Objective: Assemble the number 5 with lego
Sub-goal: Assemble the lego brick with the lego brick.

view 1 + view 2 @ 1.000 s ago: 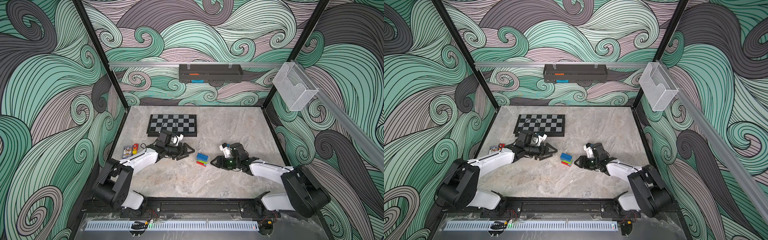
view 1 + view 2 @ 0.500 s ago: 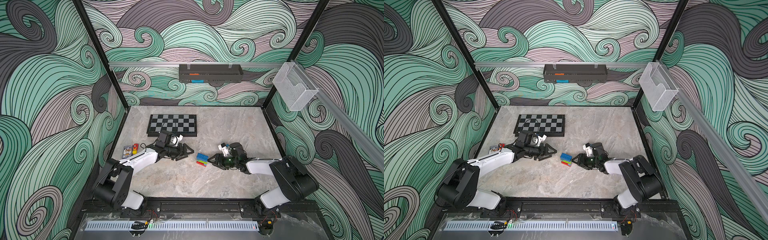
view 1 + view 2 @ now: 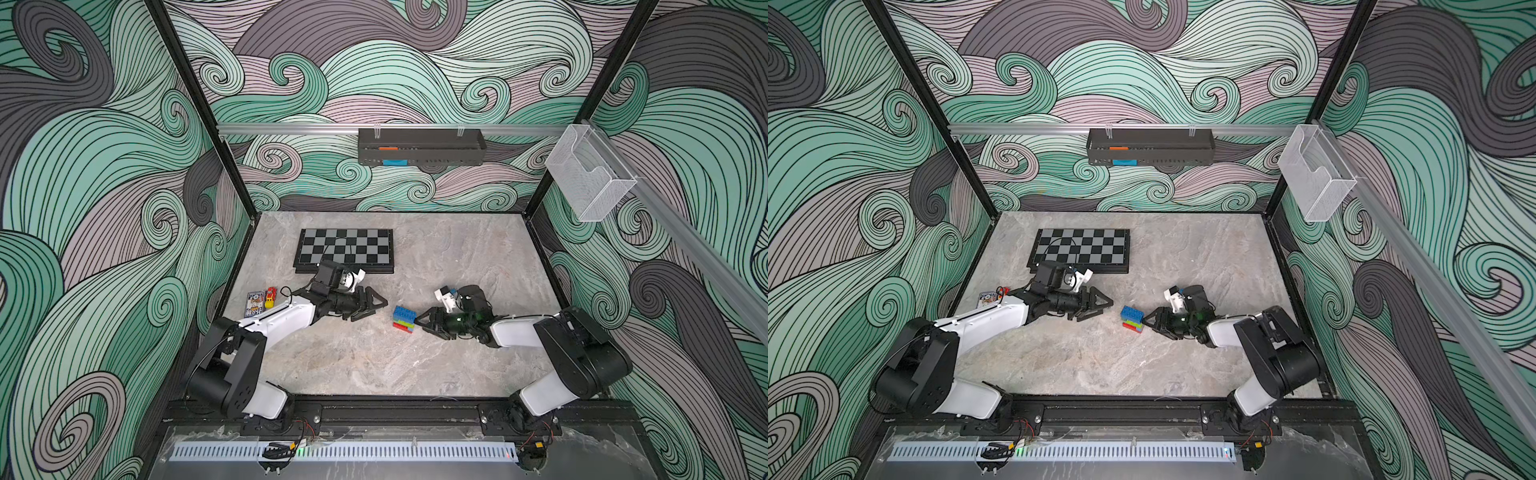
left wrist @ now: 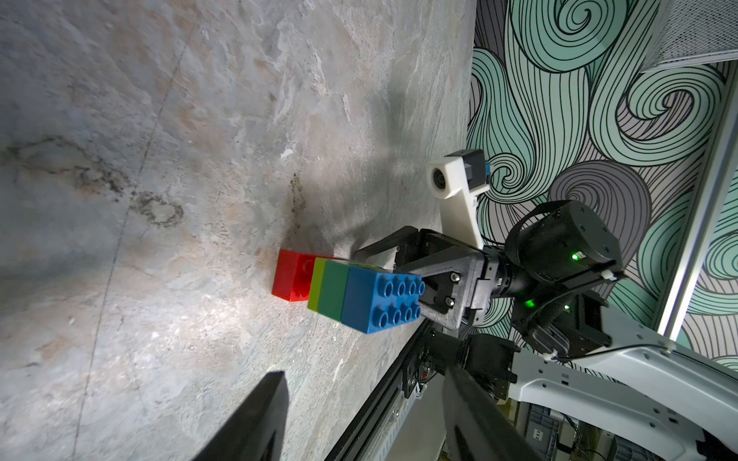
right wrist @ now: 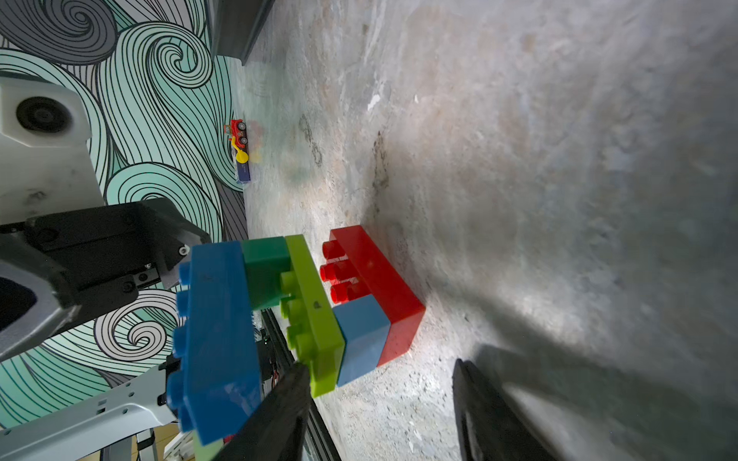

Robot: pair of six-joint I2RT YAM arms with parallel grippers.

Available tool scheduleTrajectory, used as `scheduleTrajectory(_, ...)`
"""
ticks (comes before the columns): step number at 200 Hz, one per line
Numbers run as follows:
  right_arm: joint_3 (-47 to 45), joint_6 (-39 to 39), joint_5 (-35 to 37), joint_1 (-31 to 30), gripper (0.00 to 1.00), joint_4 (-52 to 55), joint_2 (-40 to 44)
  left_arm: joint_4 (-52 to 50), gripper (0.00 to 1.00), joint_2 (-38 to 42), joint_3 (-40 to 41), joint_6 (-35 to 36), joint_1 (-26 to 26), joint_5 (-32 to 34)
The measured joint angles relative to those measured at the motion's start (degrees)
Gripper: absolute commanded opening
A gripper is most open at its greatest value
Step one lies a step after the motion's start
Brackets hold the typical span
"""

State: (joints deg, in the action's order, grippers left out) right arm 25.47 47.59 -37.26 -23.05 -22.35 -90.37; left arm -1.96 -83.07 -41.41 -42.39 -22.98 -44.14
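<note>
The number 5 (image 3: 404,319) (image 3: 1133,320) stands upright mid-table as one joined lego stack. In the right wrist view its red brick (image 5: 375,279) rests on the table, carrying a light-blue (image 5: 361,339), a lime (image 5: 315,315), a dark-green (image 5: 265,275) and a dark-blue brick (image 5: 217,339). My right gripper (image 3: 419,322) (image 5: 379,365) is open just right of the stack, nothing between its fingers; one finger (image 5: 287,399) lies against the lime brick's corner. To the left, my open left gripper (image 3: 376,305) (image 4: 363,373) stays a short gap away and faces the stack (image 4: 359,291).
A black-and-grey checkered board (image 3: 344,251) lies behind the left arm. A toy car (image 3: 270,297) and a card (image 3: 255,302) sit by the left wall. A black rack (image 3: 419,146) hangs on the back wall and a clear basket (image 3: 590,178) on the right wall.
The right arm's elbow has swung inward and its gripper has crept left, closer to the stack. The left arm and the stack have stayed put.
</note>
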Motion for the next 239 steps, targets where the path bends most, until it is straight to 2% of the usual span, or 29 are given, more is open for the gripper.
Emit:
scheduleTrajectory(91,3.17,-2.45,0.24,0.04,0.55,5.18,-1.40,0.00,0.65,0.00,0.00,0.04,0.11,0.00)
scheduleTrajectory(135,4.15,-3.82,0.72,0.04,0.57,8.31,-0.61,0.00,0.65,0.00,0.00,0.31,0.48,0.00)
scheduleTrajectory(188,6.93,-8.37,3.78,0.04,0.60,19.32,8.61,-0.57,0.65,0.02,0.00,0.55,0.92,0.22)
scheduleTrajectory(239,13.35,-21.68,7.69,-0.79,0.63,30.97,19.54,-7.45,0.65,4.20,-0.26,2.51,1.38,3.34)
